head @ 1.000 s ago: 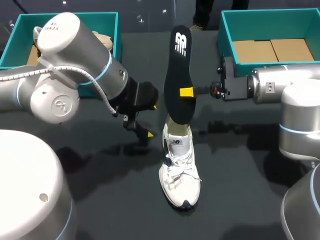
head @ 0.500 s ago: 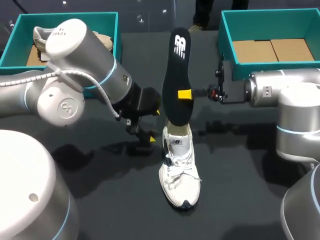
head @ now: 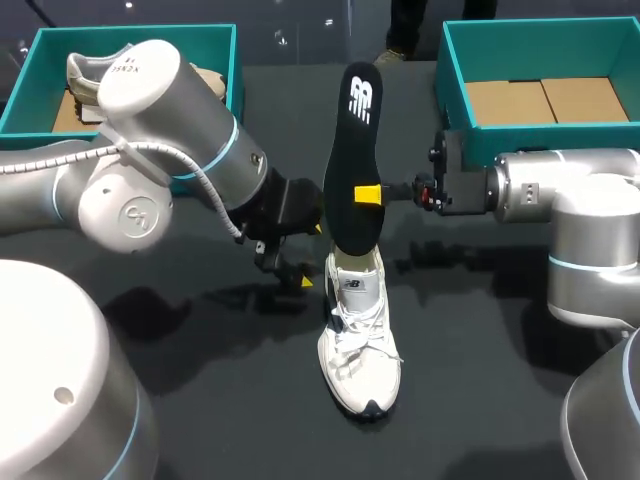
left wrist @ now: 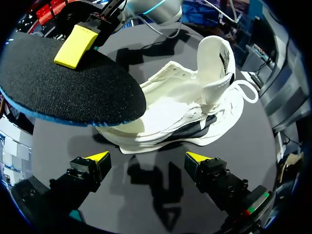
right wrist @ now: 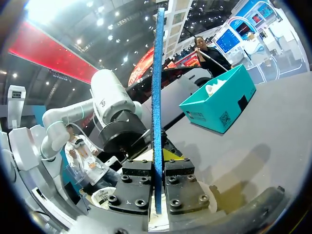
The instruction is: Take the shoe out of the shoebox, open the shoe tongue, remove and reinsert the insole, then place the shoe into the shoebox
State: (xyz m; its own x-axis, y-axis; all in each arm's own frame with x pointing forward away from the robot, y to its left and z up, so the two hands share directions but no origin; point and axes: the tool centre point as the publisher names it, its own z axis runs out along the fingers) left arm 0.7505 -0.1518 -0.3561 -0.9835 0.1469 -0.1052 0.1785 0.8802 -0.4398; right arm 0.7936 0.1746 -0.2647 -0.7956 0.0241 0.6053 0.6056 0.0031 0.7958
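Insole (head: 352, 130) hangs pinched in the right gripper (head: 368, 193), tip perhaps entering the sneaker (head: 358, 350); left gripper (left wrist: 147, 158) gapes; boxing remains.

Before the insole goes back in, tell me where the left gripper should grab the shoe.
Probably the tongue: it stands upright, a thin flap clear of the insole. Come in from the side of the shoe where the open left gripper sits, with one finger in front of the flap and one behind.
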